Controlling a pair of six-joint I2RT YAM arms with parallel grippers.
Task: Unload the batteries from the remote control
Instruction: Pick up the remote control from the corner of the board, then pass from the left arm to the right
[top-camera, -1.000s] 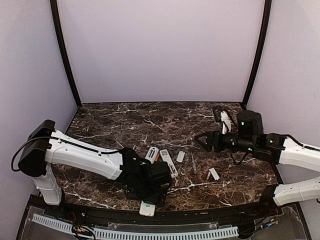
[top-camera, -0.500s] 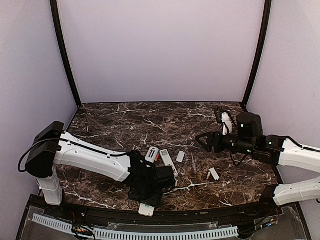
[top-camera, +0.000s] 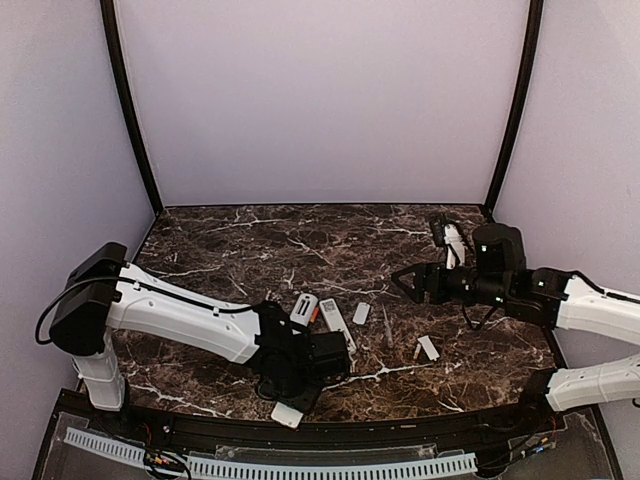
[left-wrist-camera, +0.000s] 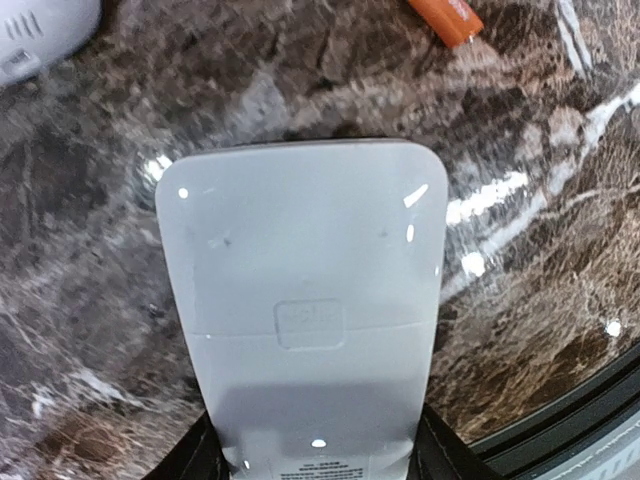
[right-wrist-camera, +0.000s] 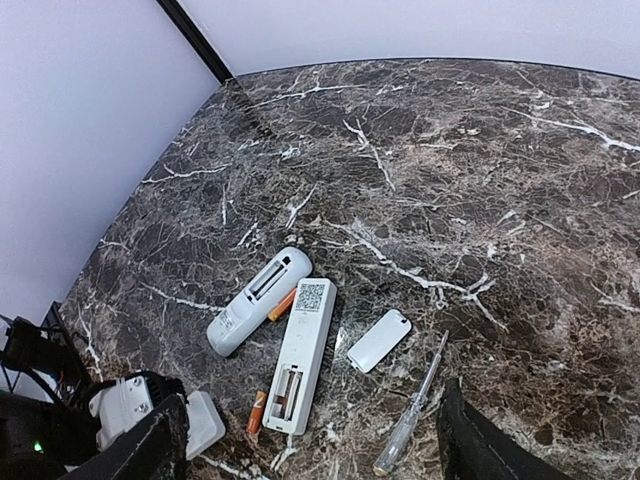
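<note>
a qr code (right-wrist-camera: 311, 297) on the long remote (right-wrist-camera: 298, 350); no readable text.

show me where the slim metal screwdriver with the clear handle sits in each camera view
Top external: slim metal screwdriver just right of centre, below the middle.
Left wrist: not in it; a white plastic remote fills the view.
Right wrist: bottom, right of centre, lying at a slant with its handle lowest.
Shared landmark: the small white rounded cover plate lies just left of it in both views that show it.
</note>
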